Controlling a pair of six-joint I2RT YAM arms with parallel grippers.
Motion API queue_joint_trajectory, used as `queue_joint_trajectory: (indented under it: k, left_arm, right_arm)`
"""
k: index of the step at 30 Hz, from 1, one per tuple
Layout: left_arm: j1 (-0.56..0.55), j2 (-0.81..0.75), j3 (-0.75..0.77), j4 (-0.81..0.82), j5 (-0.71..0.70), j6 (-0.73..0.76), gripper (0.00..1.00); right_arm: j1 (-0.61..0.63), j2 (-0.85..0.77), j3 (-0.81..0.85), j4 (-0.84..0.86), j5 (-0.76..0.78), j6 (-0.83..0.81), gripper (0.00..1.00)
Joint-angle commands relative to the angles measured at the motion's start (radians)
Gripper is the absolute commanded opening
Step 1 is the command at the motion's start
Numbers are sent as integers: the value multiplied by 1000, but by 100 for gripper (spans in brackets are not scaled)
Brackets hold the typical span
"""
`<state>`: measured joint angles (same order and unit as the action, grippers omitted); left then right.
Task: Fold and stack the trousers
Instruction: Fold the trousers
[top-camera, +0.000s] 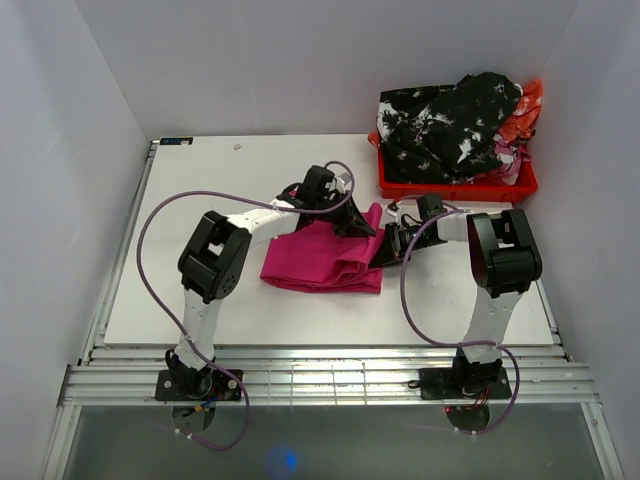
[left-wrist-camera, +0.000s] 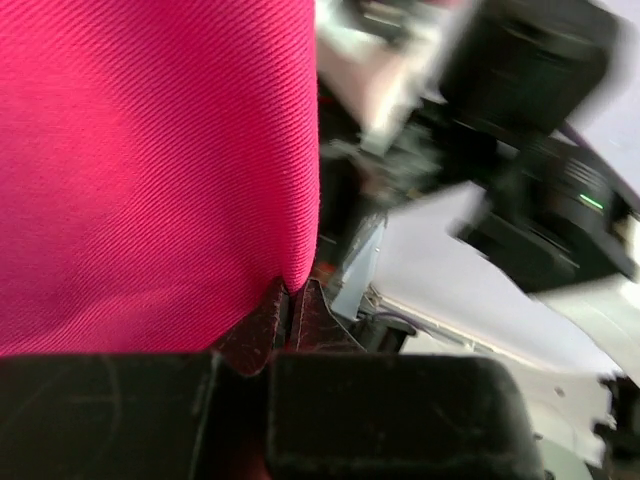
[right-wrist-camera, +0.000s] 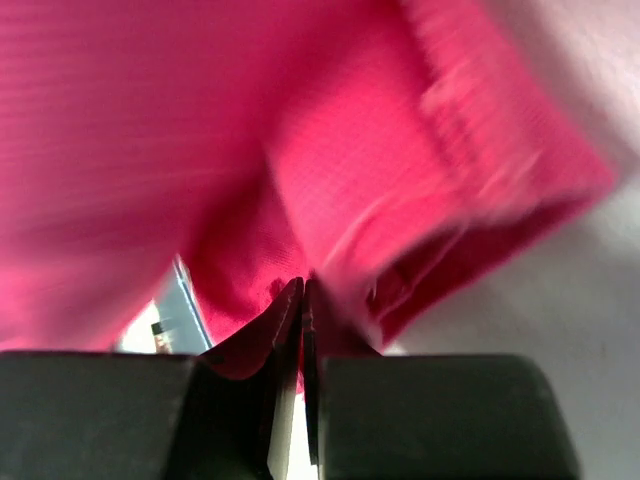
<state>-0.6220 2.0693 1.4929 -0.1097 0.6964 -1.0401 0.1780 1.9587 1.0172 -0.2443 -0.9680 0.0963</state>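
The magenta-pink trousers (top-camera: 322, 258) lie folded into a thick bundle in the middle of the white table (top-camera: 180, 300), between the two arms. My left gripper (top-camera: 352, 222) is at the bundle's far right corner. In the left wrist view its tips (left-wrist-camera: 290, 290) are shut on a lower corner of the pink cloth (left-wrist-camera: 150, 170). My right gripper (top-camera: 385, 245) meets the bundle's right edge. In the right wrist view its jaws (right-wrist-camera: 303, 285) are pressed together on a fold of the trousers (right-wrist-camera: 330, 170), which fill most of that view, blurred.
A red plastic crate (top-camera: 455, 188) stands at the back right, heaped with black-and-white floral clothes (top-camera: 450, 125) and an orange garment (top-camera: 525, 110). Grey walls close in three sides. Purple cables (top-camera: 150, 215) loop off both arms.
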Motion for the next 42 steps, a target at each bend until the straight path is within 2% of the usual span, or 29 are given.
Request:
queue_joint_trajectory:
  k: [1,6,10,18,24,30,42]
  left_arm:
    - [-2,35,9,31,-44,-26,0]
    - [-1,61,-2,38,-63,-14,0]
    - [-1,75,0,35,-63,-8,0]
    - [-1,77,23,2,-75,3,0]
    - [-2,63,36,-15,-84,0,0]
    - [-19,41,96,-11,-101,-32,0]
    - [-27,164,118,2,-133,-31,0]
  right_arm:
    - [-14,-114,4,-88,54,-56,9]
    - [-92,-195,4,-203,41,-92,13]
    - [-120,-163,-23,-224,37,-144,13]
    - [-112,-46,-23,-73,-77,-24,12]
    - [-86,-20,-54,36,-69,43,12]
    - [-48,11,-60,71,-57,56,11]
    - [-45,-32,-85,65,-55,51,10]
